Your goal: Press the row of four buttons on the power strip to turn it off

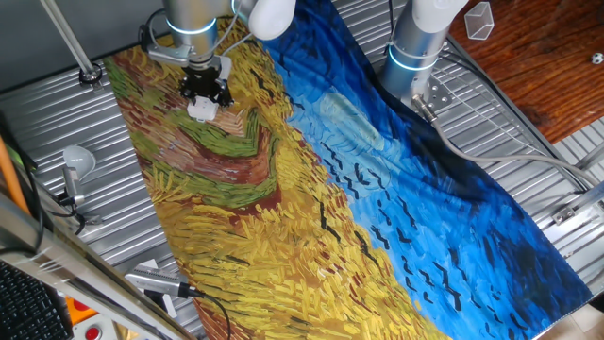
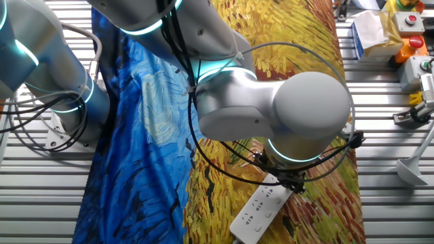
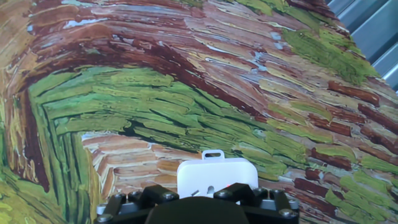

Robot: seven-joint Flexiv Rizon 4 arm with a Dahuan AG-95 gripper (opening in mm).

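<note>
Time to press down squarely on one button at a time, straight from above, with light force so the strip (image 2: 261, 205) does not skid on the cloth (image 1: 396, 189); then lift clear, shift along the row, and repeat, keeping the line of travel parallel to the strip's long axis. Worth confirming alignment first, since the buttons cannot be made out as switches in any view: only faint grey marks along the strip's top face in the other fixed view. Strip lying flat on the yellow part of the cloth, directly beneath the gripper (image 1: 206, 94), with one white end poking out just below it in one fixed view. In the hand view, a rounded white end with a small loop sitting just ahead of the gripper's dark body, centred on it. In the other fixed view, far end under the wrist, the rest running out toward the frame's lower edge. Fingertips hidden everywhere, so opening and contact cannot be told; nothing seen held.
</note>
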